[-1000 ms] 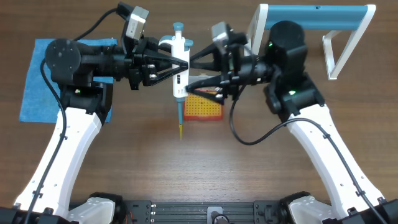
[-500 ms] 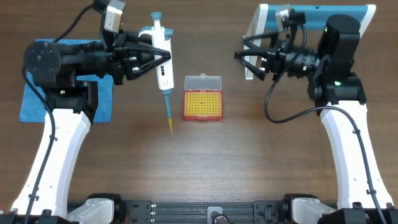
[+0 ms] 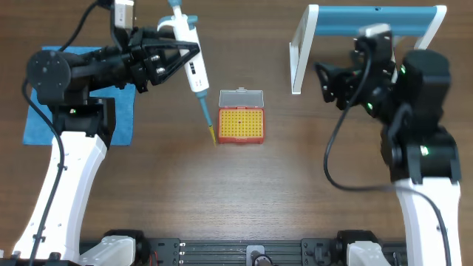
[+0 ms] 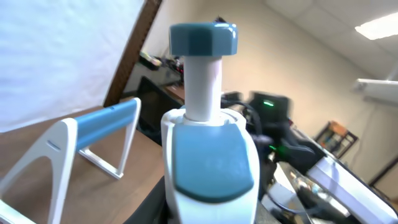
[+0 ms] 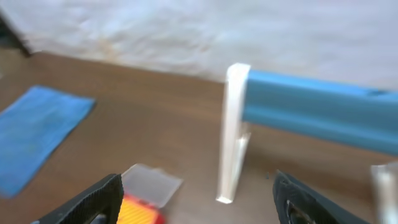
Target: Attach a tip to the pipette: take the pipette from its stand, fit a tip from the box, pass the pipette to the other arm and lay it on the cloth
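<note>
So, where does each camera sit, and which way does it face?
Top view: fixed above the brown table, looking straight down; both arms show, left gripper shut on the white pipette with blue plunger, right gripper open.
Left wrist view: on the left wrist, facing past the pipette toward the blue-and-white stand and the right arm.
Right wrist view: on the right wrist, facing the stand, the blue cloth and the orange tip box; its own fingers show.
Shared: both wrist views show the stand.

Left arm (image 3: pixel 70 159) and right arm (image 3: pixel 421 214) match — white links, black joints, looping black cables, green lights — left hand (image 3: pixel 191 65) and right hand (image 3: pixel 323 83) black.
</note>
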Robot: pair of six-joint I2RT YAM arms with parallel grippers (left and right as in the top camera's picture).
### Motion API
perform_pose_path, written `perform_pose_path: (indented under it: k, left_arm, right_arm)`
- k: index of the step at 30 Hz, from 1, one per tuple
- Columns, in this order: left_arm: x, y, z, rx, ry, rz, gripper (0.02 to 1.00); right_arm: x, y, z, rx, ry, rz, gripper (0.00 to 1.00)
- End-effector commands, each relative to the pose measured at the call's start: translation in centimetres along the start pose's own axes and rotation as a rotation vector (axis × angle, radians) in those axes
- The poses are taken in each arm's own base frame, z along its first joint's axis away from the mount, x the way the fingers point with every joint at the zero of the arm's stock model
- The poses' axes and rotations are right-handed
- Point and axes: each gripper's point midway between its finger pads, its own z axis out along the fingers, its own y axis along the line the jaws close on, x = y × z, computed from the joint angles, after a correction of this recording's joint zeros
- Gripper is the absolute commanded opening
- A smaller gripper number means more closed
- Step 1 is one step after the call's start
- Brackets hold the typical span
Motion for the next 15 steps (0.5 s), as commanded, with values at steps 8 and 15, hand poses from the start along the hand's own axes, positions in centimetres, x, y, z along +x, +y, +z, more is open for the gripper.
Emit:
perform_pose_path:
  k: [8,15]
  left_arm:
    - [-0.8,6.1,-1.5,-0.33,-0.124,-0.001,0.025]
    - [1.5,9.9,-4.1,-0.619,-0.087,-0.083,0.025]
  right_arm:
    - [-1.7,-3.4,-5.4,0.31,-0.081,-0.046,0.792]
    - [-1.6,-3.2,-6.1,0.315,-0.086,-0.048,0.794]
